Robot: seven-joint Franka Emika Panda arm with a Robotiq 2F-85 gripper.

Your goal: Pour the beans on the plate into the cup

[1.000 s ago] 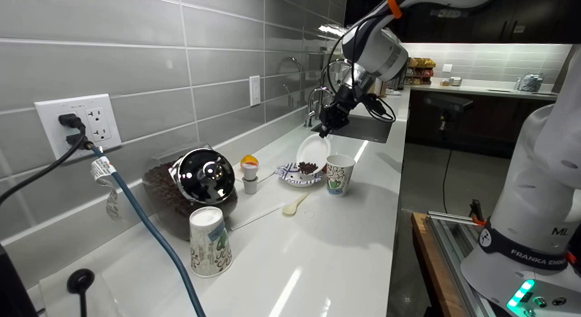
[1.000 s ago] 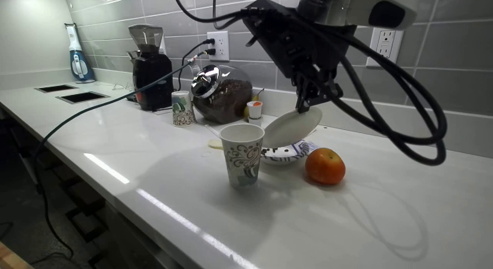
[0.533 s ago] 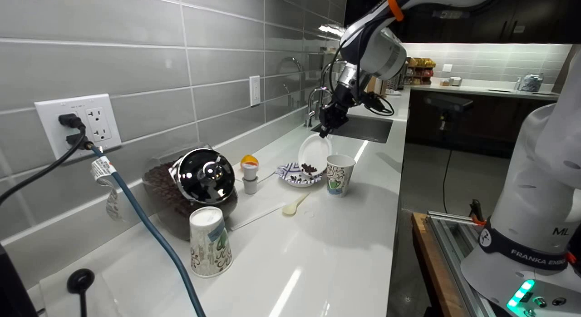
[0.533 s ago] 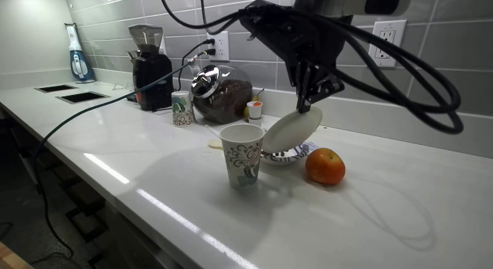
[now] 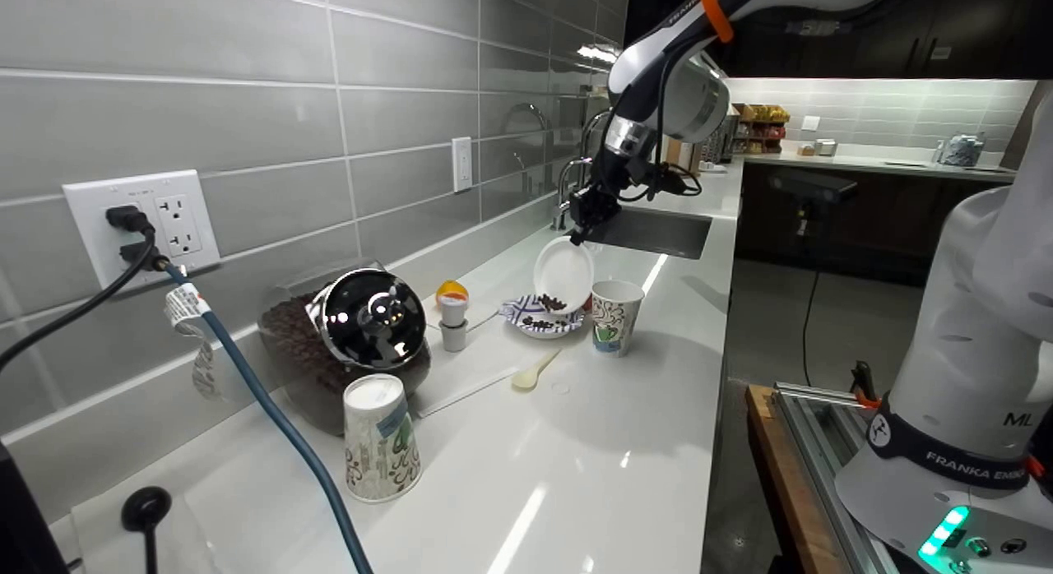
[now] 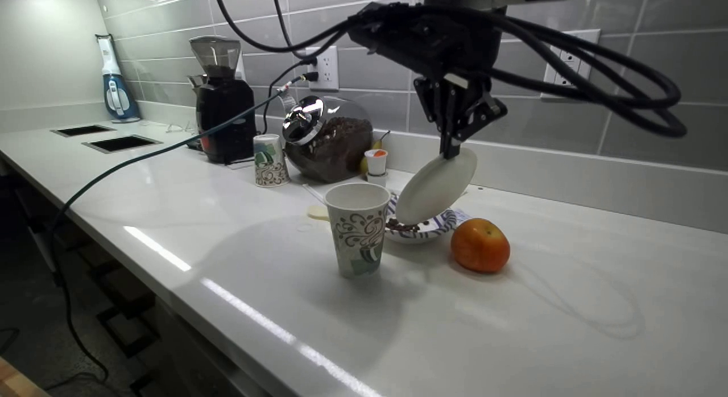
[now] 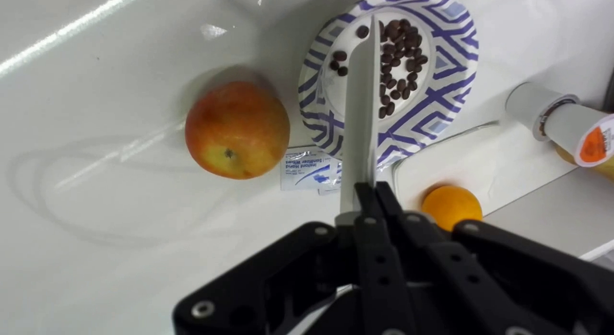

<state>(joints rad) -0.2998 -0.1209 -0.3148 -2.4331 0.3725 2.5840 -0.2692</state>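
My nearly closed gripper pinches the plate by its rim, tilted presumably so beans slide into the bowl.

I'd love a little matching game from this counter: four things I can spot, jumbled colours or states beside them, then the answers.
Things
1. Plain white plate
2. Apple-like fruit
3. Loose beans
4. Paper cup beside the jar

Colours or states
A. Red with a yellow patch
B. Upside down
C. Tilted, held in the pincer
D. Dark brown, some lying on the patterned dish

Pairs: 1-C, 2-A, 3-D, 4-B
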